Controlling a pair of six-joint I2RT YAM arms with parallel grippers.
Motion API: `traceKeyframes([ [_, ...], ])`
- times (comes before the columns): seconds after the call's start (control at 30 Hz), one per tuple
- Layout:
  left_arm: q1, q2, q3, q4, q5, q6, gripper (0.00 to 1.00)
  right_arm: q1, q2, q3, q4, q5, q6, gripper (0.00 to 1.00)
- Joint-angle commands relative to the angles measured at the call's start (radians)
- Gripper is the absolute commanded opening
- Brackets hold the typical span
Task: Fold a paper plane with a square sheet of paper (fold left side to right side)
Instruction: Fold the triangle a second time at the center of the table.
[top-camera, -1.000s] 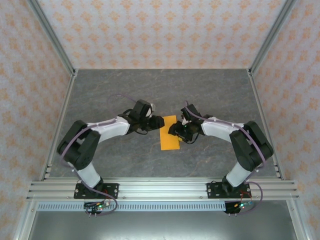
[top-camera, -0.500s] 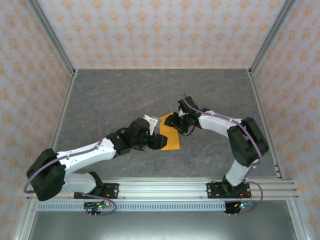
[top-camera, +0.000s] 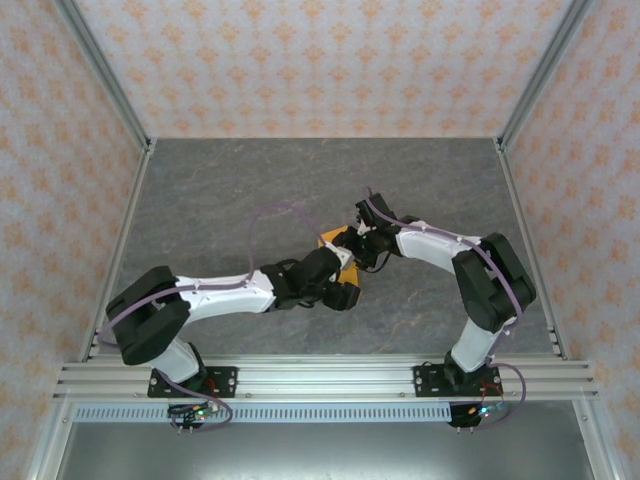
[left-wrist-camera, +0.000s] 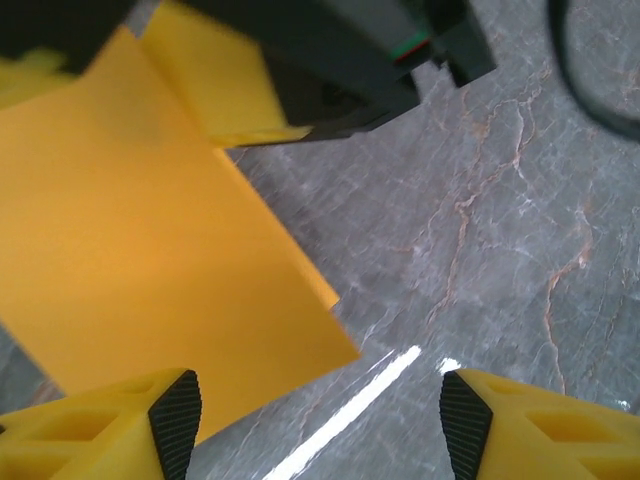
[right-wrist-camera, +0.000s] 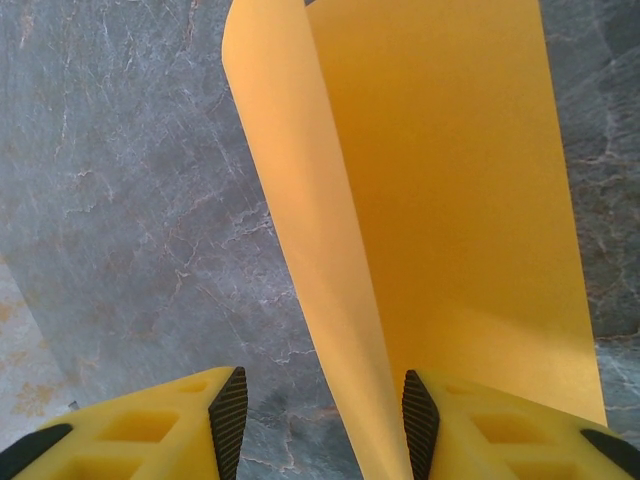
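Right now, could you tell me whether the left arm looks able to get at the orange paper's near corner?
Probably yes: the left gripper hangs open over the square sheet of paper, its near corner lying between the fingers. The right gripper is at the far end, leaving the way free.

no readable text, labels, brands, numbers or signs on anything in view

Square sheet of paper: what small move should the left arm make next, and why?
Probably lower the left gripper onto the square sheet of paper at its near corner to pin it. The jaws stand open above the table, the corner shows between them, and in the right wrist view one layer arches up uncreased.
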Motion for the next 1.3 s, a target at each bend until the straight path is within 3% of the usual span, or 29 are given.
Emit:
traceKeyframes([
  [0.0, -0.018, 0.049, 0.07, -0.04, -0.096, 0.025, 0.69, -0.004, 0.012, 0.025, -0.025, 0.009, 0.008, 0.48],
  [0.4, -0.063, 0.148, 0.184, -0.18, -0.283, 0.049, 0.64, -0.005, 0.015, 0.028, -0.026, 0.007, 0.009, 0.48],
  [0.67, -0.07, 0.14, 0.18, -0.194, -0.271, 0.07, 0.39, -0.005, 0.018, 0.036, -0.044, 0.021, 0.001, 0.48],
  [0.8, -0.07, 0.126, 0.165, -0.19, -0.259, 0.07, 0.32, -0.004, 0.019, 0.036, -0.046, 0.02, 0.0, 0.48],
  [0.87, -0.069, 0.122, 0.163, -0.182, -0.239, 0.074, 0.34, -0.004, 0.018, 0.036, -0.039, 0.013, 0.004, 0.48],
  [1.07, -0.079, 0.132, 0.166, -0.168, -0.188, 0.091, 0.53, -0.003, 0.01, 0.036, -0.025, 0.001, 0.014, 0.48],
  [1.27, -0.082, 0.172, 0.201, -0.22, -0.224, 0.079, 0.55, -0.003, 0.01, 0.032, -0.022, 0.0, 0.017, 0.48],
])
